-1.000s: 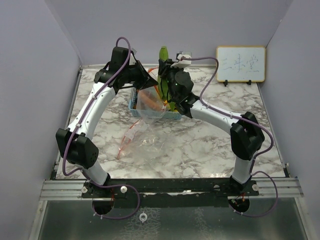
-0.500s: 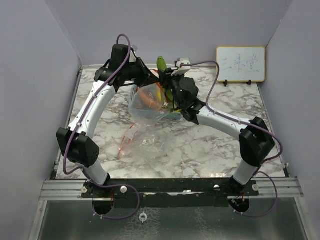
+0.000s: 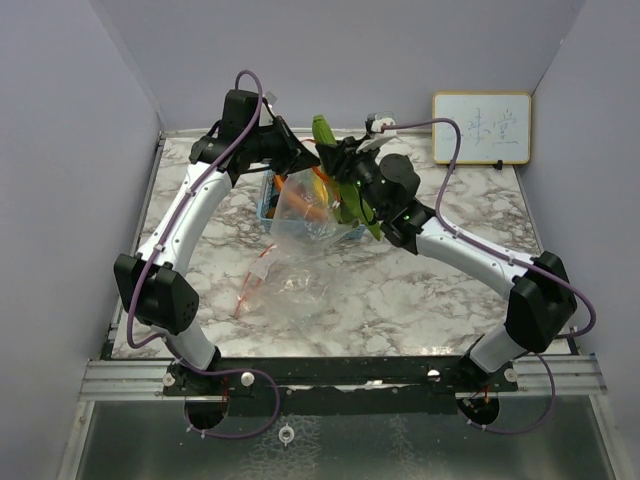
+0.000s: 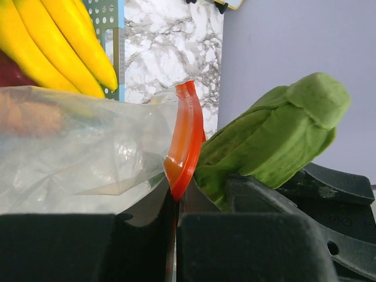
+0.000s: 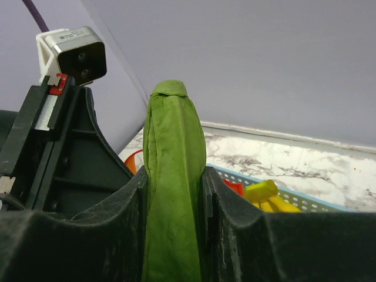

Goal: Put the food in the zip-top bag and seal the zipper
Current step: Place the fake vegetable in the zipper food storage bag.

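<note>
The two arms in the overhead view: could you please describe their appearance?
Both the left arm and right arm have white tubular links joined by bulky black joint housings. A purple cable loops along each. The fingers are matte black; a grey camera sits in a white mount with a red tab.

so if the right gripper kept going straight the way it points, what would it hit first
Likely the plain lilac back wall; only the long green leafy vegetable it grips leads the right gripper. The left gripper sits close beside that line, depth unclear.
</note>
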### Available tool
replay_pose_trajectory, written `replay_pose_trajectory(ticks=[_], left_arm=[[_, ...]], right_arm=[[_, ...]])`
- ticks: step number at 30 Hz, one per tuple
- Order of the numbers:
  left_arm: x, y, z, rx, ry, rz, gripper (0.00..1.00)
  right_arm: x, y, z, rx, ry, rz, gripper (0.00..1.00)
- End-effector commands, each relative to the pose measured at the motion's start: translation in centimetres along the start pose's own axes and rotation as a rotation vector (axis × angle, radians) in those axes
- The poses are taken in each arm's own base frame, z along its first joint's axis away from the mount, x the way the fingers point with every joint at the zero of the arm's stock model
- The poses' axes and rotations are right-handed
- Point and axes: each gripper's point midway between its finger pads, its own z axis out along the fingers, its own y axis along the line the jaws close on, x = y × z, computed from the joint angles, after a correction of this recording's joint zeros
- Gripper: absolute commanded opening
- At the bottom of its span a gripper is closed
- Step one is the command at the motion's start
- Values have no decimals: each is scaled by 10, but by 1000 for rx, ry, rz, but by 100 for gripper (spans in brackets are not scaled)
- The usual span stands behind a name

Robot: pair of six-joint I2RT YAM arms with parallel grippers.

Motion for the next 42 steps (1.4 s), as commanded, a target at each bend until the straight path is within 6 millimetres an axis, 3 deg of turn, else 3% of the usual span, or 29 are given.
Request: replay_pose_trajectory(ticks=[1, 8, 13, 16, 21, 26, 28, 31, 32, 42], left_arm=[[-6, -13, -3, 55, -25, 33, 0], [-5, -25, -10, 113, -30, 72, 0], [2, -22, -8, 120, -11, 57, 0], [5, -20, -7, 123, -5, 50, 0], [7, -20, -7, 128, -5, 50, 0], [8, -19, -7, 130, -3, 51, 0], [8, -20, -7, 133, -3, 52, 0], [8, -21, -8, 138, -6, 55, 0], [8, -21, -7, 139, -7, 53, 0], [13, -14, -6, 133, 9, 37, 0]], right_arm=[[18, 23, -7, -100, 114, 45, 2], [52, -7, -17, 15, 237, 50, 2], [47, -27, 2, 113, 190, 91, 3], [44, -27, 23, 137, 194, 136, 13], [38, -9, 46, 116, 255, 180, 40], [48, -18, 39, 150, 339, 165, 49], [52, -23, 32, 166, 371, 168, 42], [61, -35, 23, 213, 398, 205, 6], [63, -38, 23, 227, 399, 230, 3], [49, -65, 62, 430, 270, 482, 2]])
